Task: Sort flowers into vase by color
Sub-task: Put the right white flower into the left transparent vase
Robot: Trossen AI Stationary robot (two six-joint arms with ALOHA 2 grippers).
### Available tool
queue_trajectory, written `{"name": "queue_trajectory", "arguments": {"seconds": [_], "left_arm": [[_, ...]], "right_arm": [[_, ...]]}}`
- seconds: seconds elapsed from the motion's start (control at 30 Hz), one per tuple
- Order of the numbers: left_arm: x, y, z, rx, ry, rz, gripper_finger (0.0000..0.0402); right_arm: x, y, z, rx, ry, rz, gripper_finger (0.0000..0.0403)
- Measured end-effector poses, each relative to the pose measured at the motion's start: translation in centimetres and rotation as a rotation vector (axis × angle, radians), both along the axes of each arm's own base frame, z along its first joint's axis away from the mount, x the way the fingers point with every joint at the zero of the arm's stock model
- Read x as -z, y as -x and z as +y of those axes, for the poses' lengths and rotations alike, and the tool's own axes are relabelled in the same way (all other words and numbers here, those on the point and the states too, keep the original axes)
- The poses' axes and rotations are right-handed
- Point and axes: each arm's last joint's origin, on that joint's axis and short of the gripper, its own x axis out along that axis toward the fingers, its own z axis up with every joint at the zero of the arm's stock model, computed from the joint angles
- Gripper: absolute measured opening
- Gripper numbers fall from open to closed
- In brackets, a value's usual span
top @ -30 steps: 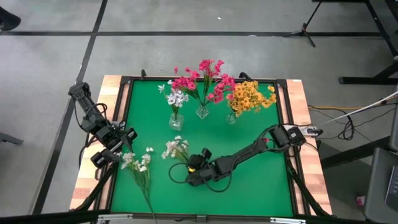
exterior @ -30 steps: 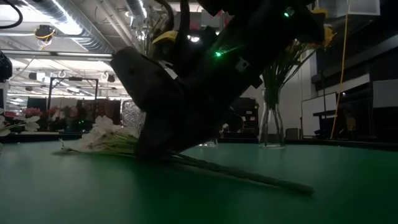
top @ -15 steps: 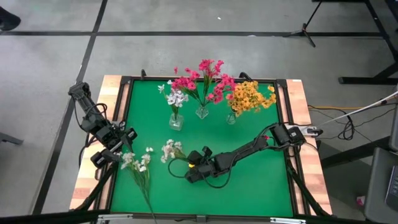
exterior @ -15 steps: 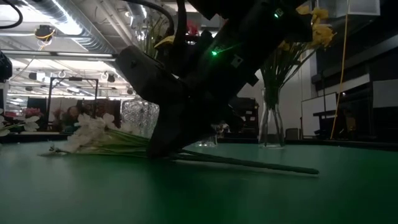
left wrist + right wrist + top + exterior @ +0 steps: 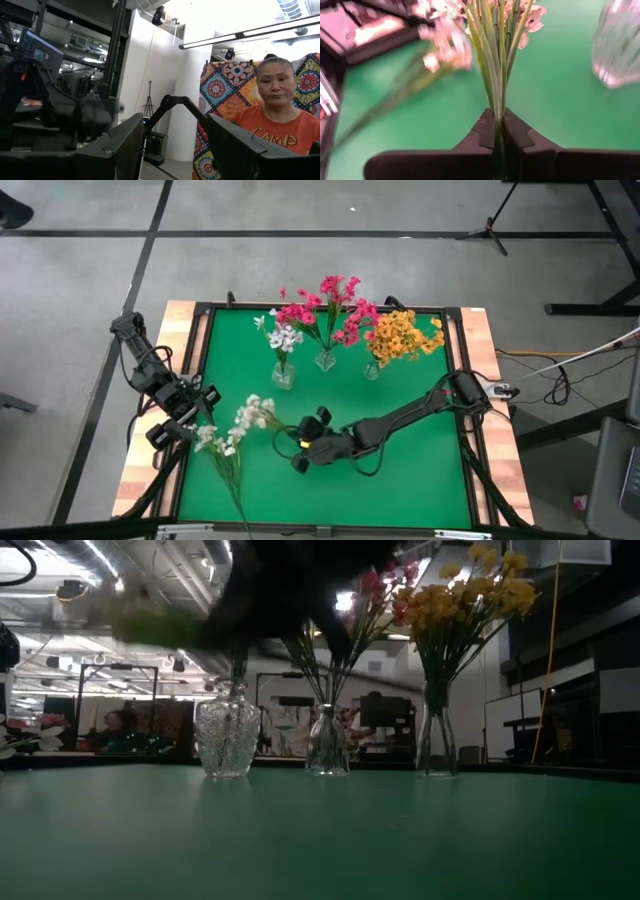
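Note:
My right gripper [image 5: 300, 450] is at the table's middle near side, shut on a white flower sprig [image 5: 252, 412] whose blossoms point toward the left. This sprig shows only as a blur at the top of the low view [image 5: 150, 625]. A second white sprig [image 5: 222, 445] lies flat on the green mat by the left edge. Three glass vases stand at the far side, one with white flowers [image 5: 283, 375], one with pink [image 5: 325, 360] and one with yellow-orange [image 5: 372, 368]. My left gripper [image 5: 185, 420] waits open at the left edge. My right gripper pinches the white sprig's bundle of green stems [image 5: 498, 117] between its two fingers. The stems run out forward past the fingertips [image 5: 487, 127], about along the fingers. The sprig is lifted clear of the mat, and its blossoms [image 5: 530, 20] are ahead of the gripper.
The mat [image 5: 420, 480] is framed by a dark rail and wooden side boards [image 5: 500, 470]. In the low view the vases [image 5: 227, 735] [image 5: 327, 740] [image 5: 435, 735] stand in a row at the far side. A person in an orange shirt [image 5: 280, 130] shows beyond the table.
My right gripper has risen from the mat with the white sprig. The sprig lay flat on the mat a second ago and is now lifted clear, out of the low view's middle.

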Motion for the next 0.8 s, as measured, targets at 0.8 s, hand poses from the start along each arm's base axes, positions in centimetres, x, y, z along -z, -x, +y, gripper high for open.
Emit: {"name": "queue_trajectory", "arguments": {"seconds": [0.8], "left_arm": [[0.2, -0.1, -0.1, 0.005, -0.019, 0.015, 0.0214]], "right_arm": [[-9.1, -2.1, -7.5, -0.201, 0.425, -0.825, 0.0007]]}}
